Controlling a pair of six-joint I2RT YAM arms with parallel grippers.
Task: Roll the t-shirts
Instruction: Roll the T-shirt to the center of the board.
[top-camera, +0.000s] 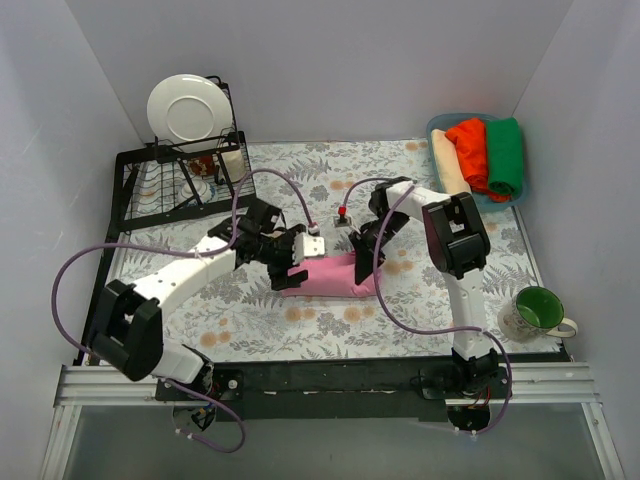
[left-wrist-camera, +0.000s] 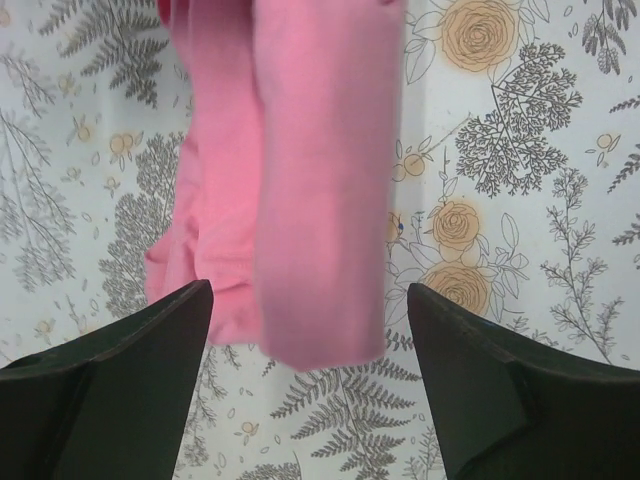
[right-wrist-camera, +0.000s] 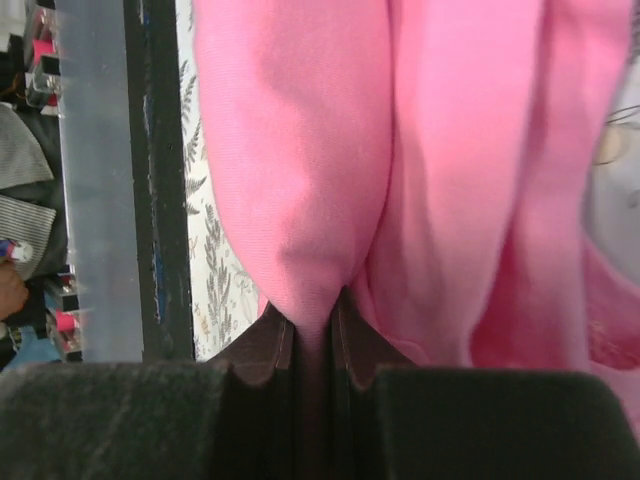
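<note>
The pink t-shirt (top-camera: 330, 276) lies as a folded bundle in the middle of the floral table. My left gripper (top-camera: 291, 262) is open at its left end; in the left wrist view the pink cloth (left-wrist-camera: 300, 180) hangs just ahead of my spread fingers (left-wrist-camera: 120, 350), untouched. My right gripper (top-camera: 362, 258) is shut on a fold of the pink t-shirt (right-wrist-camera: 300, 200) at its right end, cloth pinched between the jaws. The cream (top-camera: 449, 162), orange-red (top-camera: 469, 150) and green (top-camera: 505, 155) t-shirts lie rolled in a blue tub (top-camera: 436, 127) at the back right.
A black dish rack (top-camera: 150, 190) with a white plate (top-camera: 185, 110) stands at the back left. A green mug (top-camera: 538, 312) sits at the front right. A small red-topped object (top-camera: 343, 215) stands behind the pink bundle.
</note>
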